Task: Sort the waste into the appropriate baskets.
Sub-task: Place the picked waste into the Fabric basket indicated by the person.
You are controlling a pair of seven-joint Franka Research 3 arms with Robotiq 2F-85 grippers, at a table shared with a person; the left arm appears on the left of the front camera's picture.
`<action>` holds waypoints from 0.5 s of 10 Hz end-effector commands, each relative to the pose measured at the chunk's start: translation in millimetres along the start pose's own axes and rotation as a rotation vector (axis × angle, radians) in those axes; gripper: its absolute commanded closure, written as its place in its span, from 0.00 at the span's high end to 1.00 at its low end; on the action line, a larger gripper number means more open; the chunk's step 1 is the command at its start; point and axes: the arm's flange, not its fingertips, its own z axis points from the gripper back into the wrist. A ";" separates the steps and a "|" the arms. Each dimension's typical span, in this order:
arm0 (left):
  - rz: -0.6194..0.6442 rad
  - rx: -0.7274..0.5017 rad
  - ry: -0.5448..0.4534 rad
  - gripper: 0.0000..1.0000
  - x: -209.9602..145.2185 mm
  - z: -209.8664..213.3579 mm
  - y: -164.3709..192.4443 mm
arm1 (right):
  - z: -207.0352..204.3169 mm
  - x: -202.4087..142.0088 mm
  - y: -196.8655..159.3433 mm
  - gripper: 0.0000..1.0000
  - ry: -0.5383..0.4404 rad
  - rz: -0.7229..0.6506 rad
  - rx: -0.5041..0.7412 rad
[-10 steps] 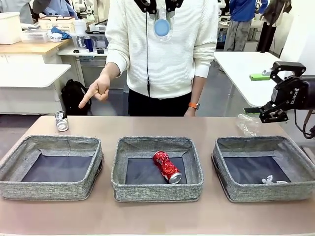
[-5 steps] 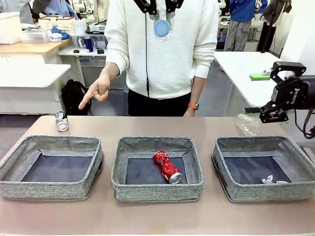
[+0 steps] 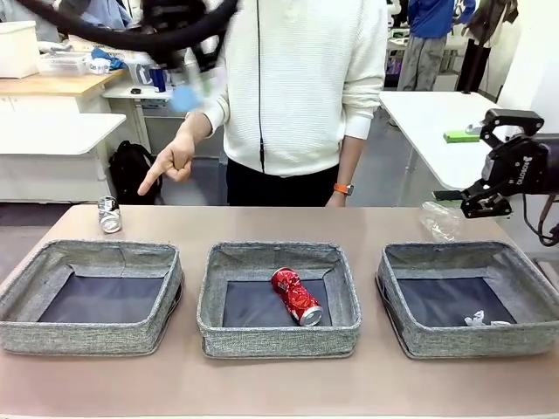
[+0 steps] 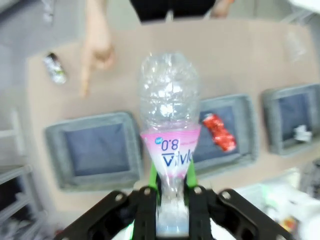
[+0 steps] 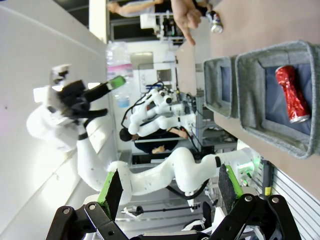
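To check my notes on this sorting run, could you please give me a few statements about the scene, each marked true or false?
1. The red can lies in the middle basket. True.
2. The left gripper is empty. False: it is shut on the pink-label bottle.
3. The dark can is in the left basket. False: it is on the table, beyond that basket.
4. The right gripper is open. True.
5. The white scrap lies in the right basket. True.
6. The person's hand holds the label-less bottle. False: the hand points down toward the table, and that bottle lies by the right basket.
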 end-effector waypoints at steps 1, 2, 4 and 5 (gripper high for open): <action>0.007 0.012 -0.048 0.22 -54.3 -23.4 59.8 | 0.1 0.5 3.1 1.00 -0.003 -0.002 0.018; 0.113 0.080 -0.027 0.22 -59.5 -37.0 89.7 | 0.1 0.5 3.1 1.00 -0.003 -0.002 0.018; 0.165 0.067 -0.013 0.22 -69.1 -73.9 124.0 | 0.1 0.5 3.1 1.00 -0.003 -0.002 0.018; 0.161 0.038 -0.020 0.22 -73.1 -94.3 137.3 | 0.1 0.5 3.1 1.00 -0.003 -0.002 0.018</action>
